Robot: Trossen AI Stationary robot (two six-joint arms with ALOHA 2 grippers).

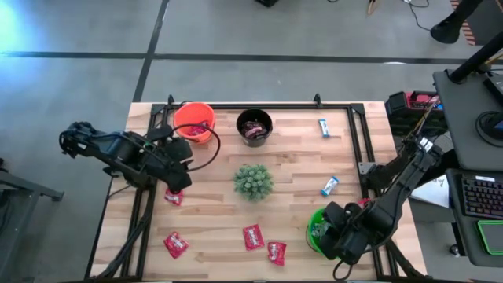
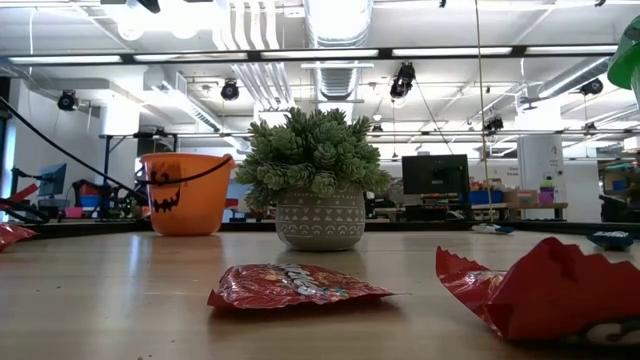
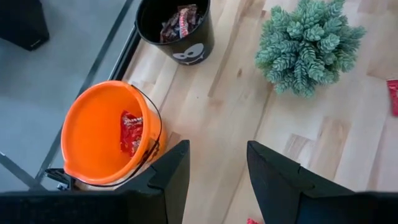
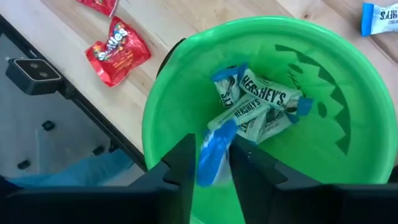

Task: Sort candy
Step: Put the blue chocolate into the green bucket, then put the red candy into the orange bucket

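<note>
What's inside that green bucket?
The green bucket holds a few blue-and-white wrapped candies. Another blue-and-white candy sits between the right gripper fingers above it. Anything beneath the pile is hidden.

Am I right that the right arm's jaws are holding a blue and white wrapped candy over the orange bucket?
Not quite: the bucket is green, not orange. The right wrist view shows the blue and white wrapped candy between the right gripper jaws over it.

bright overhead light, blurred foreground wrappers (image 2: 300,286)
</note>
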